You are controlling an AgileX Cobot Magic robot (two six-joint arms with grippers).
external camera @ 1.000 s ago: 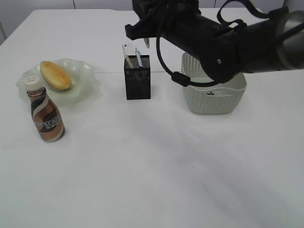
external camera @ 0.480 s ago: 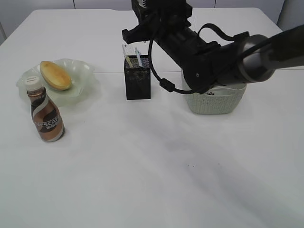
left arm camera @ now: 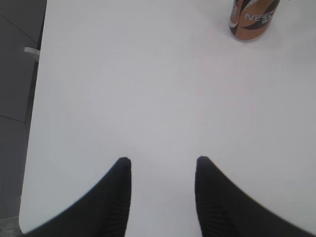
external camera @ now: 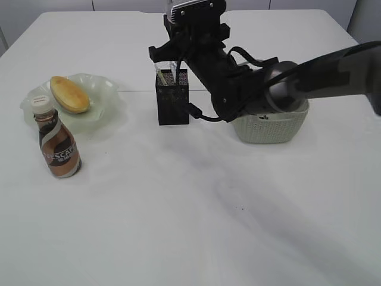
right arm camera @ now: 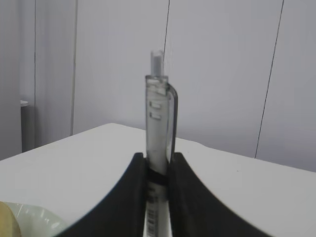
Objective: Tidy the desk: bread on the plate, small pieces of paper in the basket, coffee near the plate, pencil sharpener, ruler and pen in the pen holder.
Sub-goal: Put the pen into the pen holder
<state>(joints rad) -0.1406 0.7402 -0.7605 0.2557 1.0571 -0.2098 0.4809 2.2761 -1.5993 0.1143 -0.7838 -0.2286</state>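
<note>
My right gripper [right arm camera: 158,163] is shut on a clear pen [right arm camera: 159,113] that stands upright between its fingers. Outside, that gripper [external camera: 176,59] hangs right over the black mesh pen holder [external camera: 172,101], and the pen's lower end [external camera: 175,72] is still above its mouth, where a whitish ruler [external camera: 159,71] stands. The bread [external camera: 69,94] lies on the green wavy plate [external camera: 110,89]. The coffee bottle [external camera: 58,143] stands just in front of the plate. My left gripper [left arm camera: 163,163] is open above bare desk [left arm camera: 148,89], with the coffee [left arm camera: 252,19] far ahead. The pencil sharpener and paper pieces are hidden.
The perforated basket [external camera: 271,128] stands right of the pen holder, its inside mostly covered by my right arm [external camera: 256,83]. The desk's left edge [left arm camera: 37,98] shows in the left wrist view. A corner of the plate [right arm camera: 34,217] shows low in the right wrist view.
My right arm has swung down and to the left over the pen holder, bringing the pen lower toward it. Bread, plate, coffee and basket have not moved.
</note>
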